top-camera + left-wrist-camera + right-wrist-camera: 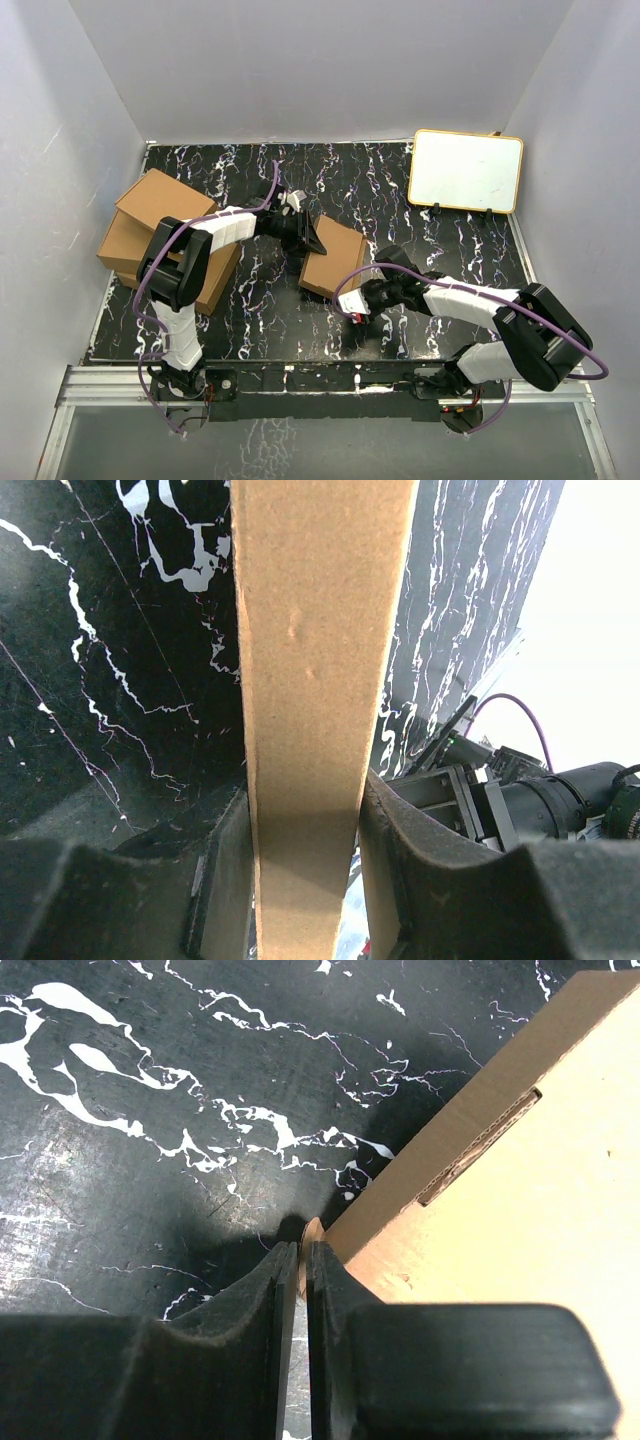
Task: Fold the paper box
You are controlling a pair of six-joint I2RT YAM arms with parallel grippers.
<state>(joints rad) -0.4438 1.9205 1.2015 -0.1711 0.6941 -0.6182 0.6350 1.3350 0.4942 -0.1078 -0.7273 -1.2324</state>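
Observation:
The brown paper box (335,258) lies flat on the black marbled table, near its middle. My left gripper (310,238) reaches to the box's left side. In the left wrist view its side wall (310,660) runs upright between my left gripper's (303,810) fingers, both pads pressed on it. My right gripper (358,302) is at the box's near right corner. In the right wrist view the box top (520,1200) fills the right side, and my right gripper (303,1250) is pinched on a thin cardboard tab (312,1230) at that corner.
Piled ready-made brown boxes (160,235) sit at the table's left edge, just behind the left arm. A white board with a yellow rim (466,170) stands at the back right. White walls close in the table on three sides.

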